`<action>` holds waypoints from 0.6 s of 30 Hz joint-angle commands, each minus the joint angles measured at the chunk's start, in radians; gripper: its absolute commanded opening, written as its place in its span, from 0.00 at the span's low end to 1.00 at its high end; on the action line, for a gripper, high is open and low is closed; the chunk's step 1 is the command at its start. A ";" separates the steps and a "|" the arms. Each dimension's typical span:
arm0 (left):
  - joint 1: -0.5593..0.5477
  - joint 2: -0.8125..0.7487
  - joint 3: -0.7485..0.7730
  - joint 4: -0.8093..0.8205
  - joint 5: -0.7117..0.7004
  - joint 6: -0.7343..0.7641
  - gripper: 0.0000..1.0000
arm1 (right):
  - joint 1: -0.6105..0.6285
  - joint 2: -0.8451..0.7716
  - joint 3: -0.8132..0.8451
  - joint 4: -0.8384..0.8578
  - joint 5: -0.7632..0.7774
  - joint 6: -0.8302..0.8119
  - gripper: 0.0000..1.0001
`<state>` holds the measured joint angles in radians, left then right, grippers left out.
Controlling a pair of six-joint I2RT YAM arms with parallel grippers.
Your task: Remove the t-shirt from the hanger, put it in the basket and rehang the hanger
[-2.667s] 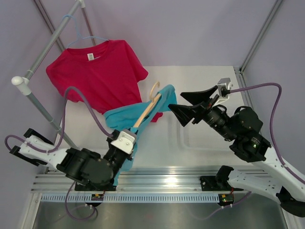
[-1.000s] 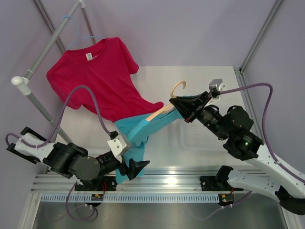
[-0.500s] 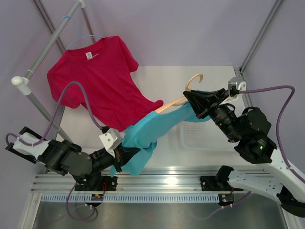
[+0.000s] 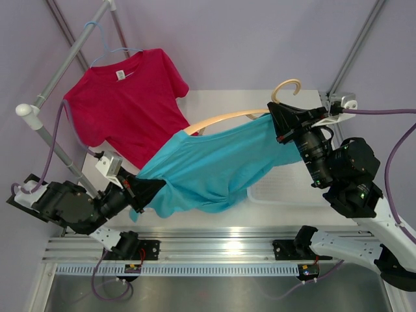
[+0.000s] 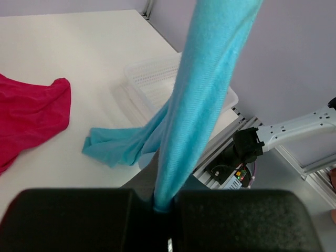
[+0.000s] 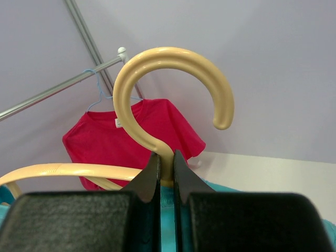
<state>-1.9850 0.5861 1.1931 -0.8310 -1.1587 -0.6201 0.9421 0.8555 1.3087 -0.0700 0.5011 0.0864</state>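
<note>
Right gripper (image 6: 166, 176) is clamped on the neck of the wooden hanger (image 4: 224, 119), upper right of the overhead view. Left gripper (image 5: 165, 205) pinches a bunch of the teal t-shirt (image 4: 214, 169) at lower left, with the cloth stretched between them across mid-frame. One hanger arm shows bare, the other sits under cloth: I judge the shirt half off, not yet free.

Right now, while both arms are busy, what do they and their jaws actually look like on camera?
Left arm and right arm match: chunky black joint housings, white links, a mauve cable looping to each wrist, and a pale grey camera block there. The jaws are matte black, broad and tapering to points.
</note>
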 commanded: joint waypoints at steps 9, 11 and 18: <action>-0.006 0.104 0.003 -0.083 -0.045 -0.068 0.00 | -0.008 -0.001 0.092 0.112 0.273 0.065 0.00; -0.008 0.121 0.025 -0.225 -0.076 -0.232 0.00 | -0.008 0.002 0.103 0.105 0.313 0.085 0.00; -0.008 0.014 -0.012 -0.333 -0.108 -0.405 0.00 | -0.008 -0.036 0.096 0.122 0.340 0.065 0.00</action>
<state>-1.9862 0.6651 1.1885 -1.0691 -1.1923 -0.9012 0.9436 0.8654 1.3479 -0.0727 0.6987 0.1699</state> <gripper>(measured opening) 0.012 0.069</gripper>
